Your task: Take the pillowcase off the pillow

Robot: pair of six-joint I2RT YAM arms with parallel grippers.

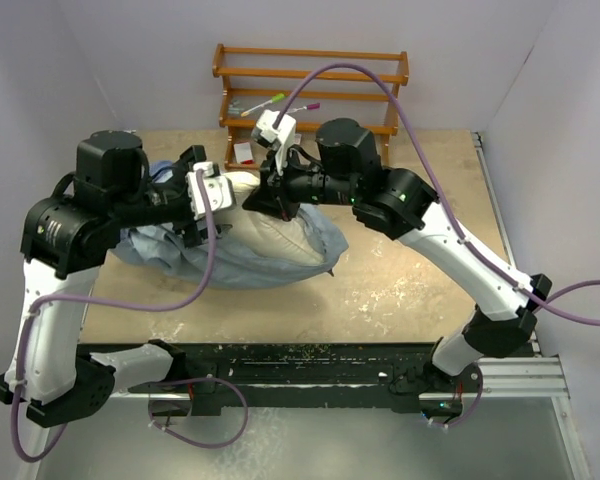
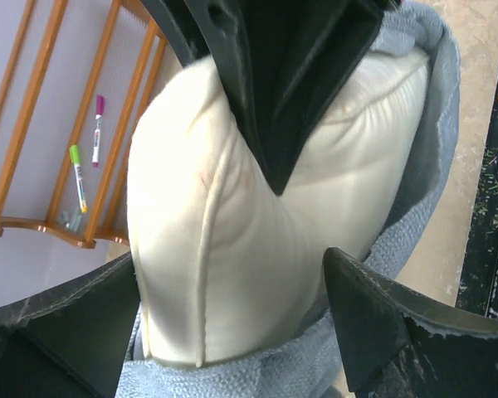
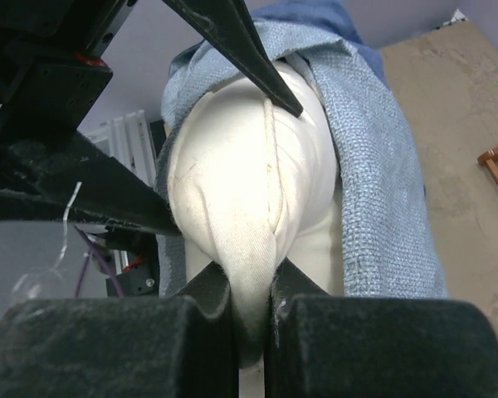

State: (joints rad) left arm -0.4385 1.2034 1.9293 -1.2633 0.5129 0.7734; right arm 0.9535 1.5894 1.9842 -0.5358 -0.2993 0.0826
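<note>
Cream pillow (image 3: 249, 215) in right pincer (image 3: 251, 319)

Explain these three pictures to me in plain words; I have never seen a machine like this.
Two robot arms are bolted at a table's near edge. The overhead view looks down on both; the other two views come from cameras on each wrist. Above the tan wooden table hangs a plump cream pillow half out of its soft grey-blue cloth pillowcase. The right gripper is shut, pinching a corner of the pillow. The left gripper is open, its fingers either side of the pillow. Behind stands an orange wooden rack with markers.
</note>
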